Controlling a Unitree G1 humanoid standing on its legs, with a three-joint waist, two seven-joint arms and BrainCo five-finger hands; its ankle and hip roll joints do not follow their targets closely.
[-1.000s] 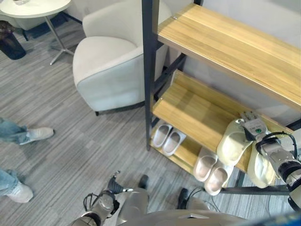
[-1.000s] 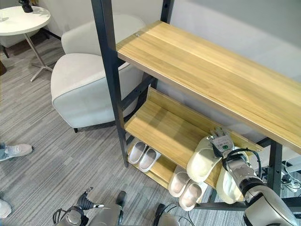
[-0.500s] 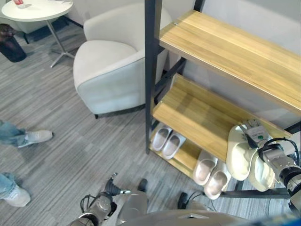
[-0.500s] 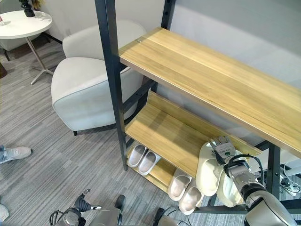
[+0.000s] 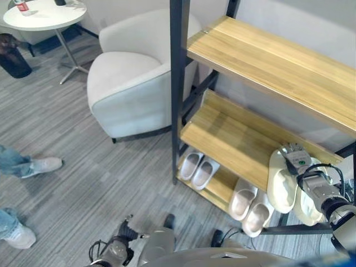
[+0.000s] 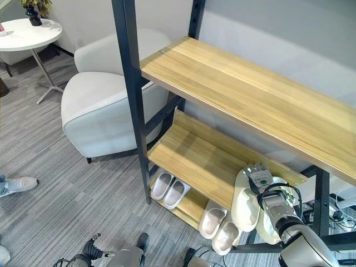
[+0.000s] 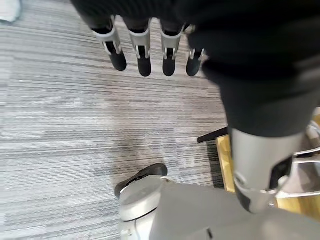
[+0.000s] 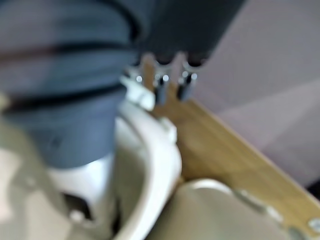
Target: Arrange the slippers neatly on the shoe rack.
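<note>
- The right hand [image 6: 260, 179] was at the right end of the rack's [image 6: 189, 147] middle shelf, lying over a pair of cream slippers [image 6: 245, 201].
- Its fingers reached past the slippers towards the back of the shelf; I could not tell whether they were curled on a slipper or lying straight, since the right wrist view was blurred.
- The cream pair sat side by side directly under and just before the hand, heels hanging over the shelf's front edge, probably because they were not yet pushed fully in.
- Below the hand, on the bottom shelf, 2 pink pairs stood tidy: one [image 5: 251, 203] almost beneath it, the other [image 5: 198, 166] farther to its left.
- My judgement: the cream pair needed a push back and squaring to match the pink ones.
- The left hand [image 7: 145, 50] hung idle over the carpet [image 5: 83, 183], fingers straight and apart, holding nothing.
- An armchair [image 5: 133, 83] stood well left of the rack; a person's shoes [image 5: 44, 164] showed to its left, nearer me.
</note>
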